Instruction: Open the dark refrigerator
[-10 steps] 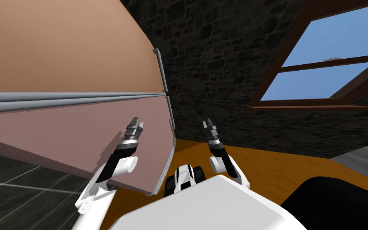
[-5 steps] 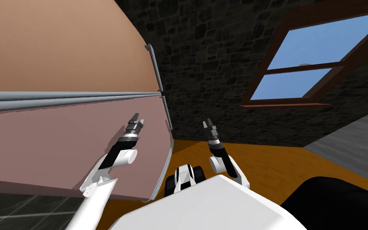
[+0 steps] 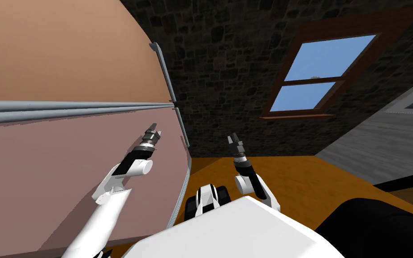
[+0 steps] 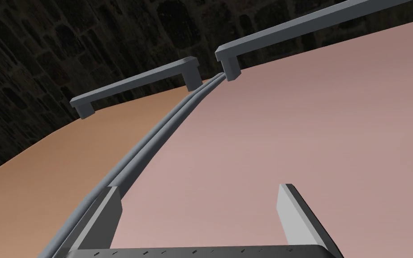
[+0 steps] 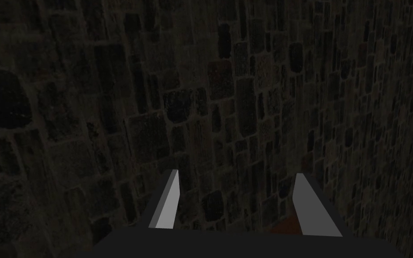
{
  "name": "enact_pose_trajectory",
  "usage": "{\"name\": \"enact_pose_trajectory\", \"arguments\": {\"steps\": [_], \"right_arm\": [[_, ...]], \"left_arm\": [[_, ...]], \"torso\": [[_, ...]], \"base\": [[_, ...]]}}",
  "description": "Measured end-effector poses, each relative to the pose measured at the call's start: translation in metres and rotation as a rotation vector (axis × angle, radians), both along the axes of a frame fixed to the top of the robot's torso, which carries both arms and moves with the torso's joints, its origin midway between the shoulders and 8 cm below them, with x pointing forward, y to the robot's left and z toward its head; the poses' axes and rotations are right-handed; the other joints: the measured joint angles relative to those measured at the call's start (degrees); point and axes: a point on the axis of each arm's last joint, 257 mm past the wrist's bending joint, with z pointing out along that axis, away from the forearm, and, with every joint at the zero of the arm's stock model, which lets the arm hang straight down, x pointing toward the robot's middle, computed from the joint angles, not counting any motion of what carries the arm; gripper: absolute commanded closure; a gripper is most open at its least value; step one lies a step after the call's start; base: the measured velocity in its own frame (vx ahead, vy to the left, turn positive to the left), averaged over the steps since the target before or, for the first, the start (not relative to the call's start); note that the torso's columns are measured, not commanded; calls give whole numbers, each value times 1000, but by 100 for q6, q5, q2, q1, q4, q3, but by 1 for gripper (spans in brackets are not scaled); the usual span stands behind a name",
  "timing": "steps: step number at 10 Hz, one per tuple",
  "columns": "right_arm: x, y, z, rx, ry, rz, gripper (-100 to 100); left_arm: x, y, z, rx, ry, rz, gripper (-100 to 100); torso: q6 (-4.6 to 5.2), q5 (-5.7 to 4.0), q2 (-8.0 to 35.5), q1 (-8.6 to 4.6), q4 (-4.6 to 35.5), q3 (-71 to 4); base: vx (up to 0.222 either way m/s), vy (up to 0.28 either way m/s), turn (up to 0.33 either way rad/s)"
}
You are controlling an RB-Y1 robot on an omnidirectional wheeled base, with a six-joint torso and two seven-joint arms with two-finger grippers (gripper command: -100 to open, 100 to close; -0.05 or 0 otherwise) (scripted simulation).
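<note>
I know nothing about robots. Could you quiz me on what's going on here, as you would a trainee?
1. True or false: the left gripper is clamped on a handle.
2. The right gripper points at: A) a sink, B) a stone wall, C) a table.
3. How many handles does the fridge have?

Key: 1 false, its fingers are open and short of the handle. 2 B. 3 two.
</note>
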Motion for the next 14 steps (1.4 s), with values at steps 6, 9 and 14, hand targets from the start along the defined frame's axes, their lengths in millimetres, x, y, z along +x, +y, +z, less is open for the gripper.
{"name": "enact_pose_trajectory", "arguments": {"steps": [6,9,14], "right_arm": [[0,0,0,0,0,0,0],[0,0,0,0,0,0,0],[0,0,0,0,0,0,0]], "left_arm": [[52,32,17,13,110,49,-100],[67,49,25,13,161,81,-100],[85,85,31,7,239,139,-100]], "torso": [[-1,1,-4,3,-1,-3],[8,0,-2,0,-1,-2],[3,0,-3,0,-2,-3]], "base": [[30,-4,-176],[29,0,-116],[37,-1,-123]]}}
